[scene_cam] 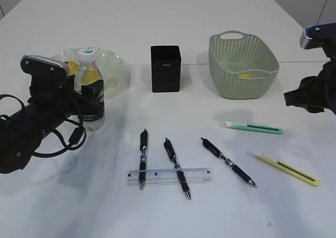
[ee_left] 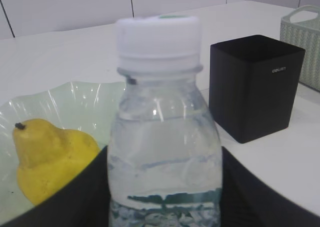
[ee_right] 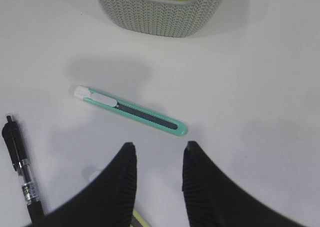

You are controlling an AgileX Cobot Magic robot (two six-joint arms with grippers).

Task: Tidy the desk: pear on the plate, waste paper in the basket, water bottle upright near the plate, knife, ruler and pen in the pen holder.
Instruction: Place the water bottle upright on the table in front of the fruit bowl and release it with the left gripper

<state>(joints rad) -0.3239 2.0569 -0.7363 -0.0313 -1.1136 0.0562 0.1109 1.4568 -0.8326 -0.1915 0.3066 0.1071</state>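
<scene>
Desk [scene_cam: 294, 217]: plain white tabletop, pale panelled wall [ee_left: 65, 7] behind.

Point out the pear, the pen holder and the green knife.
pear [ee_left: 47, 154]: left wrist view, on its yellow body.
pen holder [scene_cam: 166, 69]: exterior view, on its black front face.
green knife [ee_right: 142, 115]: right wrist view, on its teal handle.

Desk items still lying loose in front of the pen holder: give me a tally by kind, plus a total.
Pens: 3
Utility knives: 2, one teal, one yellow
Clear ruler: 1, lying under two of the pens
Total: 6
</scene>
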